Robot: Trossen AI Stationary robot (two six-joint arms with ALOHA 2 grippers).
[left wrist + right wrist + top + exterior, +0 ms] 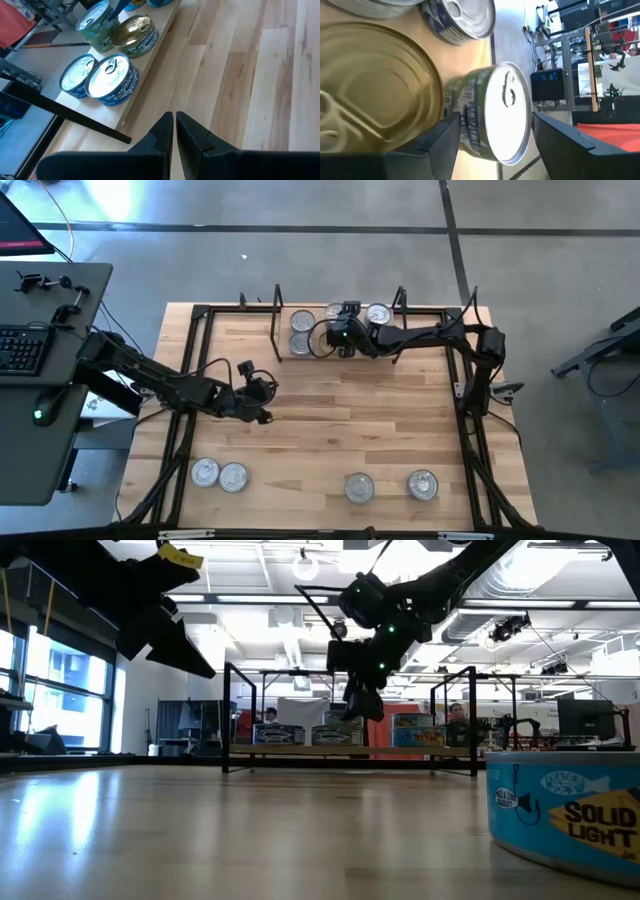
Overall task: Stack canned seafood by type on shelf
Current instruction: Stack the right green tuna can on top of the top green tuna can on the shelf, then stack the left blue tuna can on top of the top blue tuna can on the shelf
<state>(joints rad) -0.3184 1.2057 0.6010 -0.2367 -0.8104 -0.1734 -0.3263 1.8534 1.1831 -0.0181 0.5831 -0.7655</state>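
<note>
Top centre, high view: right gripper (347, 340) over shelf (315, 356), fingers apart around a green-label tin (492, 120).
Left gripper (264, 392) left of centre, fingers together, empty.

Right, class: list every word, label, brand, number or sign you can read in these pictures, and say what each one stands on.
"SOLID LIGHT": on the blue side label of the near tin in the low view; a line beneath is cut off.
Oval emblem above it: too small to read.
Labels on the tins on the shelf: too small to read.
Yellow tag on the left arm: blurred.
Side label of the silver-lidded tin between the right tool's fingers: blurred.
</note>
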